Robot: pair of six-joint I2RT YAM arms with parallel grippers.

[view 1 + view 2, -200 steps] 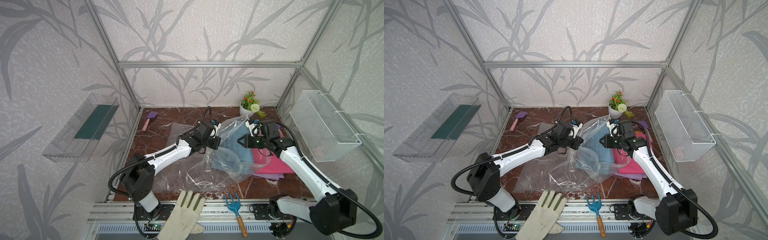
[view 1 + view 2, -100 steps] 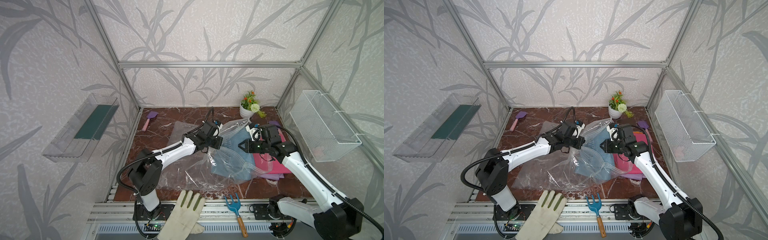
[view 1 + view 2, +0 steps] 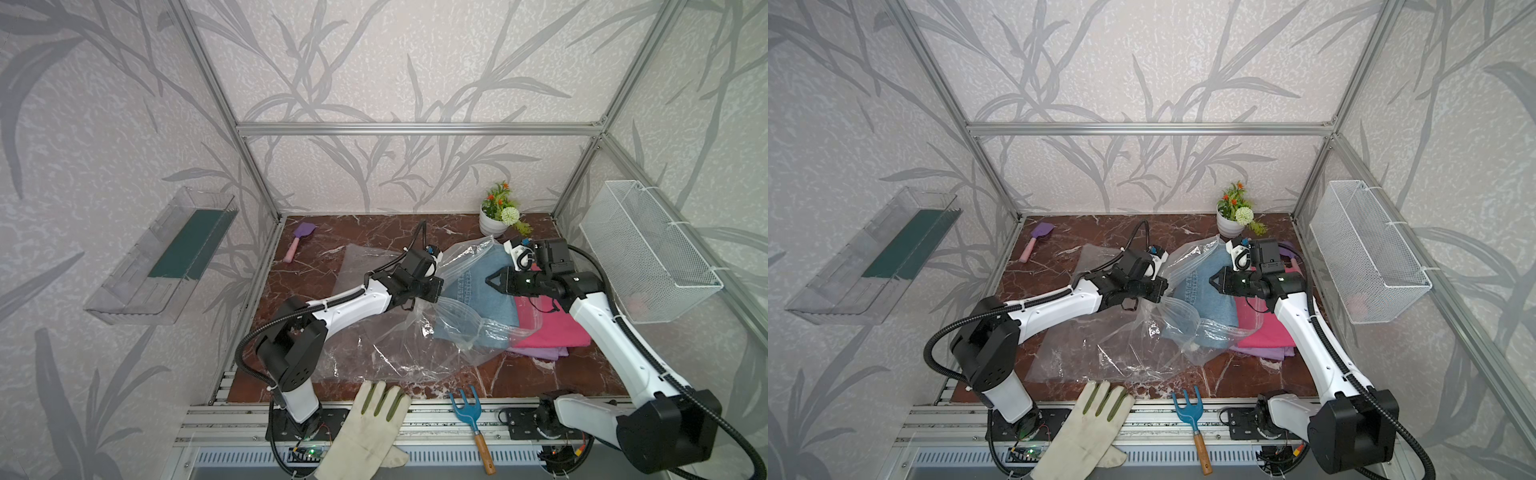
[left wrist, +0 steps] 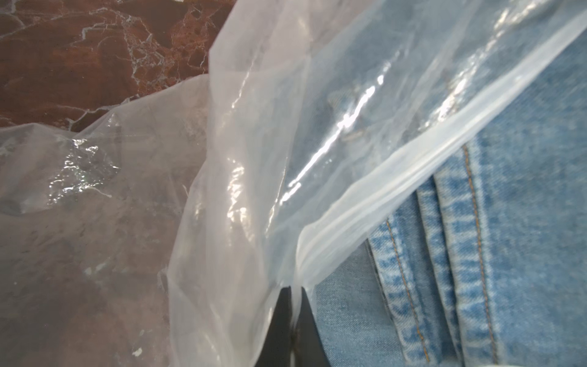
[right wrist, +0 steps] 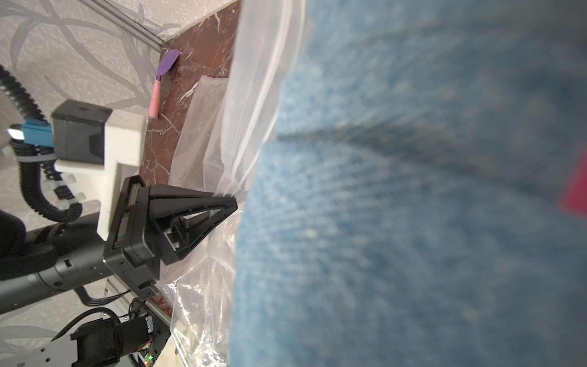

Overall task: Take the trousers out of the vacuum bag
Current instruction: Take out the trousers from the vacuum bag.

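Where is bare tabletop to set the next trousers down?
Bare marble: at the back between the purple spatula and the flower pot, and front right past the blue rake. Crowded middle: vacuum bag, denim trousers, left gripper, right gripper.

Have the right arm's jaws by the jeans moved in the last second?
Yes, slightly. Judged against the flower pot, the right gripper, at the jeans, has edged sideways toward the wire basket.

Cream glove [image 3: 365,428], blue garden fork [image 3: 467,409], purple spatula [image 3: 302,237], potted flowers [image 3: 498,212], wire basket [image 3: 648,257]
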